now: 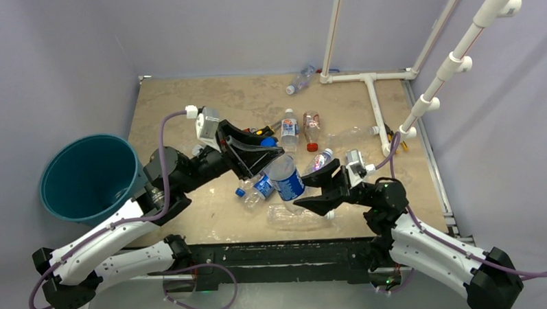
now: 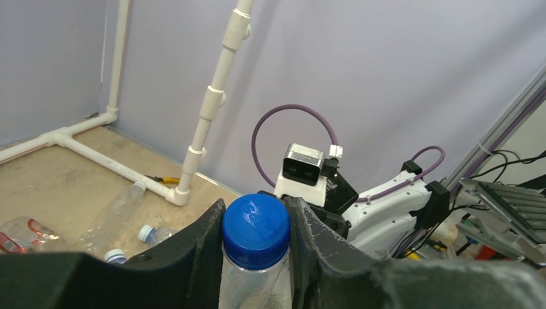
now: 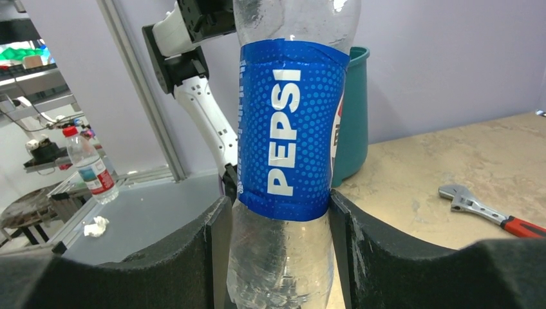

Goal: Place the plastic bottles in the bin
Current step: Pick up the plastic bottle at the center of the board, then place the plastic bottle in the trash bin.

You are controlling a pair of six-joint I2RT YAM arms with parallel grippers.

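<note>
Light: bright, even and soft, from above the Pepsi bottle (image 3: 290, 129).
Shadows: faint, on the tabletop (image 1: 186, 96) close around that bottle.
Glare: pale sheen on its clear plastic over the label.
Focus: fingers (image 3: 187, 257) of my right gripper (image 3: 280, 222), flanking it, read dark and low in detail; background left of it blurs.

My left gripper (image 2: 254, 212): either side of the Pepsi bottle (image 3: 290, 129) cap.
My right gripper (image 3: 278, 203): around that bottle's middle.
The bin (image 1: 66, 182): well left of it.
</note>
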